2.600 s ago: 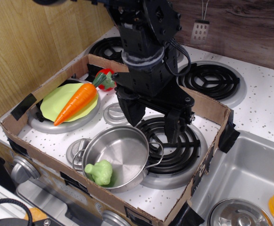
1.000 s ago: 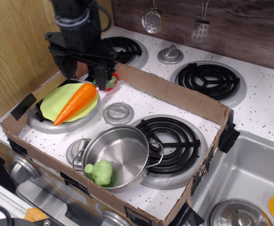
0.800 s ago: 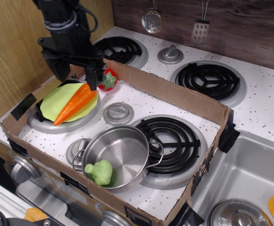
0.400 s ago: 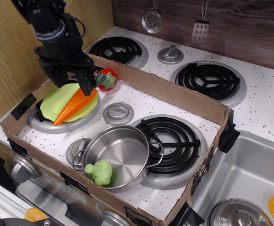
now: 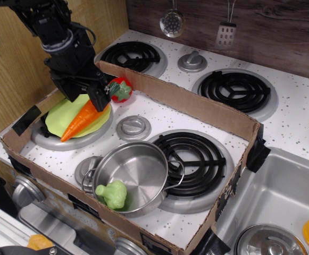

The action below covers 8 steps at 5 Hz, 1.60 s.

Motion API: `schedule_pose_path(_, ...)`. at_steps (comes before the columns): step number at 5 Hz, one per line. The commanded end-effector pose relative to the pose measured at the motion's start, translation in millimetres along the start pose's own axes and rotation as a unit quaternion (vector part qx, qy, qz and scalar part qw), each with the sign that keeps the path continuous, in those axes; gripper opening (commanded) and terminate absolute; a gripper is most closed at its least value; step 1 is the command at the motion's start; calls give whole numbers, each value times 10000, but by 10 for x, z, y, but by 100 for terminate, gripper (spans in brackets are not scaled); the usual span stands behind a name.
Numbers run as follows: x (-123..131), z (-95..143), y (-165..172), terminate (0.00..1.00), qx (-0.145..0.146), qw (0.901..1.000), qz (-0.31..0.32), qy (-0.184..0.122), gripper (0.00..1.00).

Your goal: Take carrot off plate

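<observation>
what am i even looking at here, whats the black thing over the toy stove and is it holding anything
The black thing is a robot arm, and its gripper is the two-fingered end. One camera looks down from above the front of a toy stove ringed by a cardboard wall. The gripper is lowered over the top end of an orange carrot lying on a lime-green plate; whether it has gripped it yet cannot be told. Nearby sit a red tomato and a steel pot with a green toy inside.
</observation>
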State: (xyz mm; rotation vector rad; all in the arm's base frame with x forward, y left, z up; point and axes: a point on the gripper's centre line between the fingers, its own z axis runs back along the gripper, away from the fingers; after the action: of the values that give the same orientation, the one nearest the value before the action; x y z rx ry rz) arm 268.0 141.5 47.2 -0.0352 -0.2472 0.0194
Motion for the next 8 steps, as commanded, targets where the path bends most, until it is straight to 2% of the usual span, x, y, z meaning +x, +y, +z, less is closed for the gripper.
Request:
schedule_pose_path(1, -13, -69, 78, 0, -26, 9997, -64, -229, 100)
schedule_pose_path(2, 38, -60, 81, 0, 3, 9996, 0, -279, 100)
schedule_pose_path(3, 86, -72, 73, 0, -11, 9997, 38, -240, 0)
schedule_pose_path(5, 137, -12, 33, 0, 75, 9998, 63, -145, 0)
schedule_pose_path(6, 218, 251, -78, 0, 230, 9997, 79, -74, 0)
schedule_pose_path(8, 151, 765, -582, 0, 431, 9974, 584, 29, 0)
